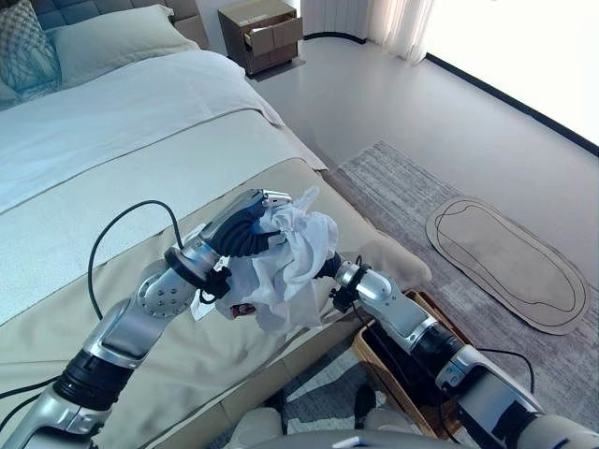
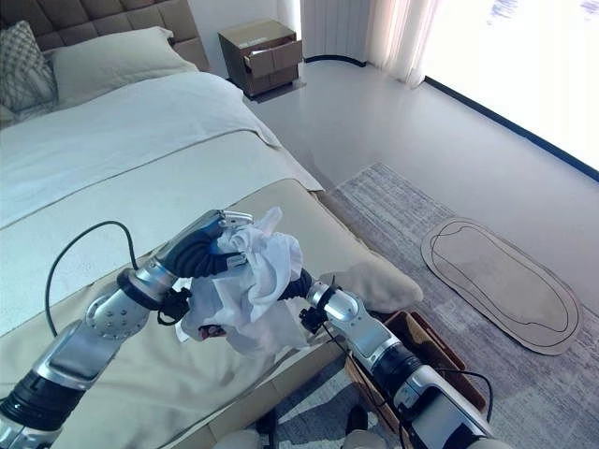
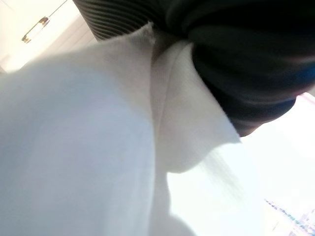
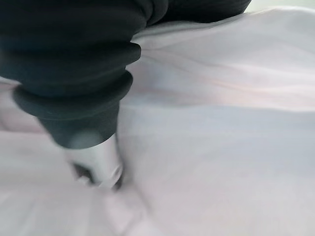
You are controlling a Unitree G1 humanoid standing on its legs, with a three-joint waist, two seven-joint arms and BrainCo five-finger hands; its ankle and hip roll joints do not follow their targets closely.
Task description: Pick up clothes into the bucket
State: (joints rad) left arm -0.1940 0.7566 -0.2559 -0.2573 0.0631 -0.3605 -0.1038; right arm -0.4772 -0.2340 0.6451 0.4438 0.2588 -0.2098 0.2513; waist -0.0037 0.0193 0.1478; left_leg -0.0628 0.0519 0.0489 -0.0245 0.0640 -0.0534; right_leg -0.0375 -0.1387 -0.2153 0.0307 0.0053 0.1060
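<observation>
A: Where's the clothing right now?

B: A white garment (image 1: pixel 285 267) is hanging bunched between both hands, lifted just above the foot of the bed (image 1: pixel 140 140). The left hand (image 1: pixel 245 224) is sitting on top of the bundle, dark wrist cover showing, w/ cloth draping over and around it. The right hand (image 4: pixel 96 164) is reaching in from below and is buried in the folds.

A: Are the hands gripping it?

B: The left one is; can't tell for the right one.

A: And the bucket?

B: A brown basket (image 1: pixel 384 360) is sitting on the floor by the bed's corner, under the right arm, on a grey rug (image 1: pixel 402 187).

A: How's the cloth likely to handle?

B: Prob. light, soft and floppy, w/ loose ends trailing down that could catch on the bed edge. Best hold, I'd judge, is the thick bunched middle, not a dangling corner, so it isn't slipping out on the way down to the basket.
</observation>
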